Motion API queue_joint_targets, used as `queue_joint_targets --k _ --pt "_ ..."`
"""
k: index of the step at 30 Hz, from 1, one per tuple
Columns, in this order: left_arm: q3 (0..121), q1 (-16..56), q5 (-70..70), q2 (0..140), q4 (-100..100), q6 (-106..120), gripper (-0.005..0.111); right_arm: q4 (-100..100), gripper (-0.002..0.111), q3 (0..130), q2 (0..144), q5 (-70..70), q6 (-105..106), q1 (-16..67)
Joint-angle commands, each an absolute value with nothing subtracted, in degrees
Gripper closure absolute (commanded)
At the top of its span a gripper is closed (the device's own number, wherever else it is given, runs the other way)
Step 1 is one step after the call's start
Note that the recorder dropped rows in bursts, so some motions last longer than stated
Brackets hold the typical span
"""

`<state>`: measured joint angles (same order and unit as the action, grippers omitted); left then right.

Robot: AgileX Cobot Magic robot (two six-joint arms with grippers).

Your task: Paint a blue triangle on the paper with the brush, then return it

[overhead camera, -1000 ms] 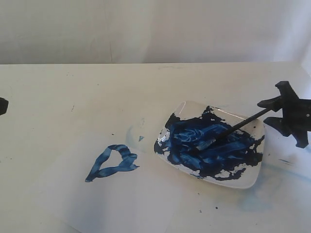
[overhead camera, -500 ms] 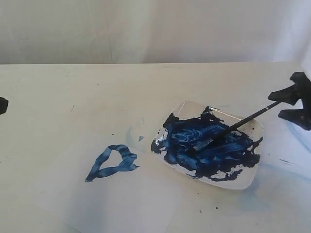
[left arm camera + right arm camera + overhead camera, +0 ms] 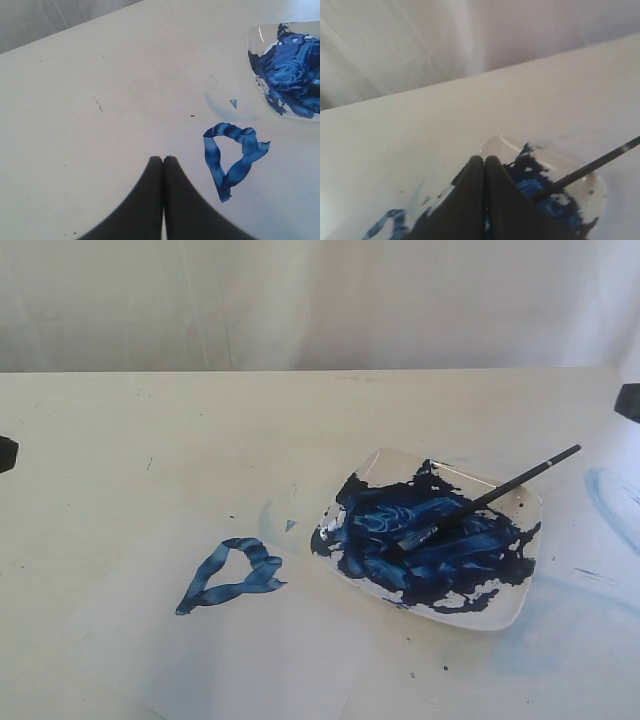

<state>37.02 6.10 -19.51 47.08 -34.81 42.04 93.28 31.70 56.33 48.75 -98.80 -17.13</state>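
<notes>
The blue triangle [image 3: 240,590] is a small streaky outline on the paper [image 3: 300,650], left of the dish [image 3: 500,615]. The black-handled brush [image 3: 510,488] lies free in the paint-smeared dish, bristles in the paint and handle jutting over the far right rim. My right gripper [image 3: 484,159] is shut and empty, raised off to the right of the dish [image 3: 500,142] and apart from the brush [image 3: 590,169]. Only a dark corner of that arm [image 3: 630,402] shows in the exterior view. My left gripper [image 3: 163,159] is shut and empty over the table, well to the left of the triangle [image 3: 212,157].
Faint pale-blue stains [image 3: 610,500] mark the table right of the dish, and a small blue fleck [image 3: 289,525] lies between dish and triangle. A dark bit of the left arm [image 3: 5,455] sits at the left edge. A white backdrop rises behind the table.
The right gripper has let go of the brush handle and pulled away to the right, almost out of the exterior view. The brush stays lying in the dish.
</notes>
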Motion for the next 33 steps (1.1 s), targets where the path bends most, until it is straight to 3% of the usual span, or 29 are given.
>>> queue_joint_targets --k 1,6,26,33 --pt "36.62 6.46 -19.68 46.74 -36.83 41.98 0.107 92.79 0.108 27.0 44.42 33.35 -94.19 -17.62" --pt "36.62 6.46 -19.52 46.74 -37.9 41.98 0.107 92.65 0.108 26.16 41.13 25.11 -94.19 -17.62" --pt "36.62 6.46 -17.53 46.74 -38.44 42.09 0.107 92.65 0.108 26.16 40.78 26.28 -93.38 -17.49" --pt "36.62 6.46 -17.53 46.74 -38.44 42.09 0.107 92.65 0.108 26.16 40.78 24.08 -93.38 -2.93"
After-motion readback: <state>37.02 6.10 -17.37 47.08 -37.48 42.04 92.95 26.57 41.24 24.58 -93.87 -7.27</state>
